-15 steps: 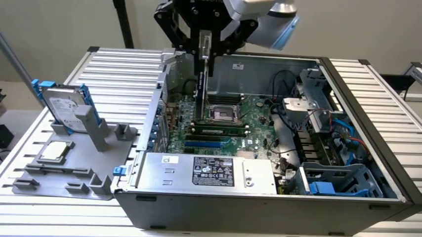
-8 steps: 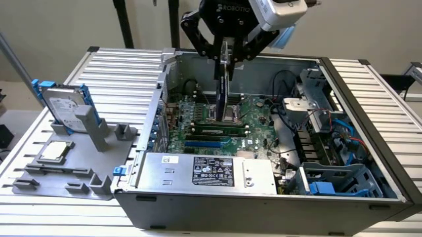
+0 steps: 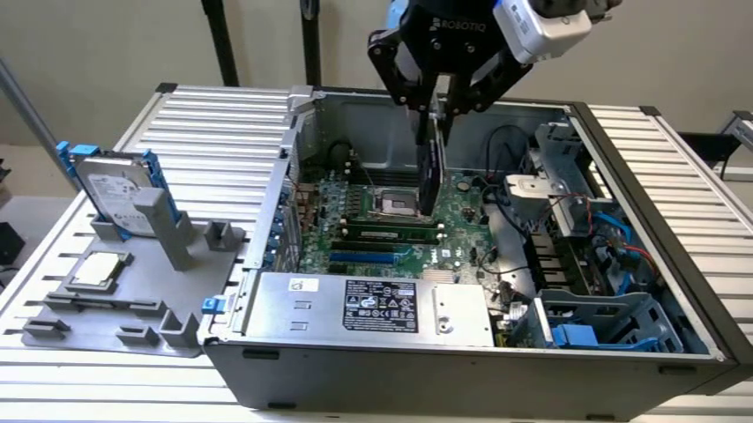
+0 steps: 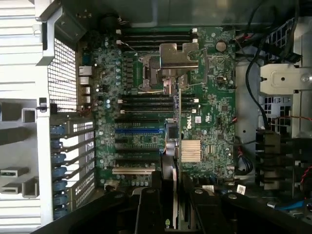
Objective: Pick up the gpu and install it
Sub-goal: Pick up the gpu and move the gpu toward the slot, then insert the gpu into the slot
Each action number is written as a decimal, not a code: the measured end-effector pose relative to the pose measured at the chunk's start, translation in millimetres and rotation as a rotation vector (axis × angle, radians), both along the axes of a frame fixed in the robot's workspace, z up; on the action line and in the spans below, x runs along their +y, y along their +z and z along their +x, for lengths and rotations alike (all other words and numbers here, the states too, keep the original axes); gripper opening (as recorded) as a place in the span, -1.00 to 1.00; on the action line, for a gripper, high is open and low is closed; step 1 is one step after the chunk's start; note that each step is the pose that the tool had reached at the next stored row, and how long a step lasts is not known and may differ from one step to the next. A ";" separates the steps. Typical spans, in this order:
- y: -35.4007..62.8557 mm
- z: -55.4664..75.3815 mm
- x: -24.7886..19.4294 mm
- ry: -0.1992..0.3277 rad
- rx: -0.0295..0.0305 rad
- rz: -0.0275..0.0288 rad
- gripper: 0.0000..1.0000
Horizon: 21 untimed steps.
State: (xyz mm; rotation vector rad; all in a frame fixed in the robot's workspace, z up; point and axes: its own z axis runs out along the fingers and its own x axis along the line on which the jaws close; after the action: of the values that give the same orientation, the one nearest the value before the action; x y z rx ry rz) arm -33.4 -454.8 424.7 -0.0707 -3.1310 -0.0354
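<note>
— What's the gripper [image 3: 438, 107] doing?
— Clenched on the gpu [image 3: 431, 172]. The card hangs upright, on edge.
— Where is it?
— Above the motherboard [image 3: 347, 203] in the open case [image 3: 365, 119], over the processor socket [image 3: 391, 204], toward the far side.

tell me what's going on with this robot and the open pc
The robot arm's gripper is clamped on the gpu, holding it upright and edge-on over the motherboard inside the open computer case. The card is not yet seated in a slot. On the grey tray at the exterior view's left, the hard drive with blue rails and the processor chip sit untouched.
</note>
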 end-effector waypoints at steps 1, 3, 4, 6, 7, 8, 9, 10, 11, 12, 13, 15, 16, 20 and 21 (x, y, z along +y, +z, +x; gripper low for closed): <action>-1.1 3.6 1.9 0.000 0.0000 -0.0023 -0.47; -3.2 9.8 5.7 0.000 0.0001 -0.0077 -0.47; -4.3 12.7 7.8 0.000 0.0003 -0.0110 -0.47; -6.3 17.6 11.4 0.000 0.0009 -0.0174 -0.47; -7.1 19.2 12.4 0.000 0.0018 -0.0202 -0.47; -7.4 20.2 12.6 0.000 0.0035 -0.0222 -0.47; -7.4 20.4 12.6 0.000 0.0044 -0.0232 -0.47; -7.4 20.4 12.6 0.000 0.0044 -0.0232 -0.47; -7.4 20.4 12.6 0.000 0.0044 -0.0233 -0.47; -7.3 20.4 12.6 0.000 0.0045 -0.0234 -0.47; -7.3 20.4 12.6 0.000 0.0045 -0.0234 -0.47; -7.3 20.4 12.6 0.000 0.0045 -0.0233 -0.47; -7.3 20.4 12.6 0.000 0.0045 -0.0234 -0.47; -7.3 20.4 12.6 0.000 0.0045 -0.0234 -0.47; -7.4 20.4 12.6 0.000 0.0045 -0.0233 -0.47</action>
State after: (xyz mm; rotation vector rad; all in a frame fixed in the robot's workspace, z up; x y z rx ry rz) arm -13.0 -442.1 417.3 -0.0709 -3.1273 0.0013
